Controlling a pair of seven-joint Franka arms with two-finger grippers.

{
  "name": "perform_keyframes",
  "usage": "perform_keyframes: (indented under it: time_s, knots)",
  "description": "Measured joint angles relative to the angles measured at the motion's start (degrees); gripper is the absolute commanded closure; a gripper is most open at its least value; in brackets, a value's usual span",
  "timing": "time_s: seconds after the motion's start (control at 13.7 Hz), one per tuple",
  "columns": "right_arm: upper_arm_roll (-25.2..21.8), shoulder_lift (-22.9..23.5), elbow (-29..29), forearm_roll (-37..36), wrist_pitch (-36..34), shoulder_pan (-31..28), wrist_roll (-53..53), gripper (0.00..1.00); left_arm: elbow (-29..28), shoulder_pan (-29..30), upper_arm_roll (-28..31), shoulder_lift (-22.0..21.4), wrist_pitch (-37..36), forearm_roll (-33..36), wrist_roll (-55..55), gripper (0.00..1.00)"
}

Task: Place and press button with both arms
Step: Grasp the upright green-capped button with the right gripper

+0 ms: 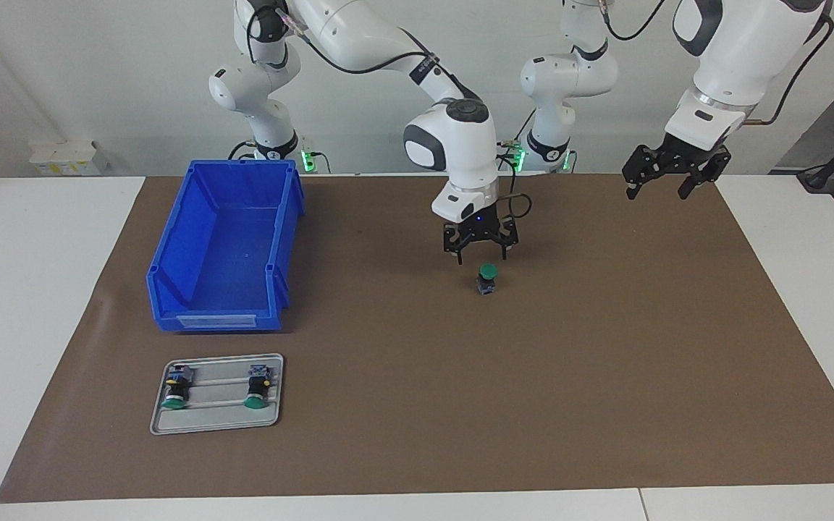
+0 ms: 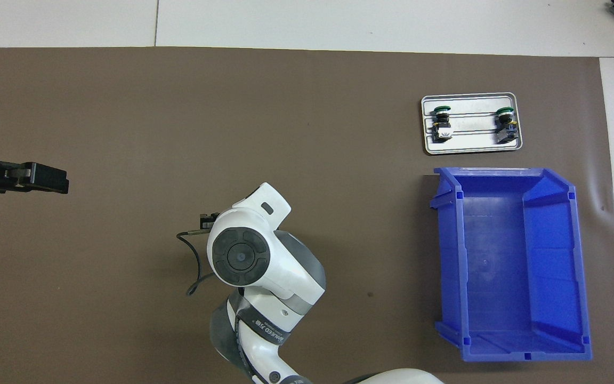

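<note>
A green-capped button point(image 1: 487, 278) stands upright on the brown mat point(image 1: 605, 347), near the middle of the table. My right gripper point(image 1: 482, 257) hangs just above it, open, with nothing between its fingers and not touching the cap. In the overhead view the right arm's wrist point(image 2: 240, 256) hides this button. My left gripper point(image 1: 657, 194) waits raised over the mat toward the left arm's end, open and empty; its black body point(image 2: 51, 178) also shows from above.
A blue bin point(image 1: 225, 246) sits toward the right arm's end of the table. Beside it, farther from the robots, a grey tray point(image 1: 216, 421) holds two more green-capped buttons point(image 1: 177, 388) point(image 1: 258, 386) lying on their sides.
</note>
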Motion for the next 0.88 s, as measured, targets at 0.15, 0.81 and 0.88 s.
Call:
perform_keyframes:
  time_s: [0.15,0.81,0.88]
  knots:
    - [-0.1,2.7,0.8,-1.7,1.4,0.1,0.0,0.00,0.0,0.0,0.0,0.0,0.0,0.0,0.0,0.00]
    - [-0.2,3.1,1.4,-4.2,2.8,0.2,-3.8,0.11,0.0,0.0,0.0,0.0,0.0,0.0,0.0,0.00]
    - [-0.2,3.1,1.2,-4.2,2.8,0.3,-4.0,0.16,0.0,0.0,0.0,0.0,0.0,0.0,0.0,0.00]
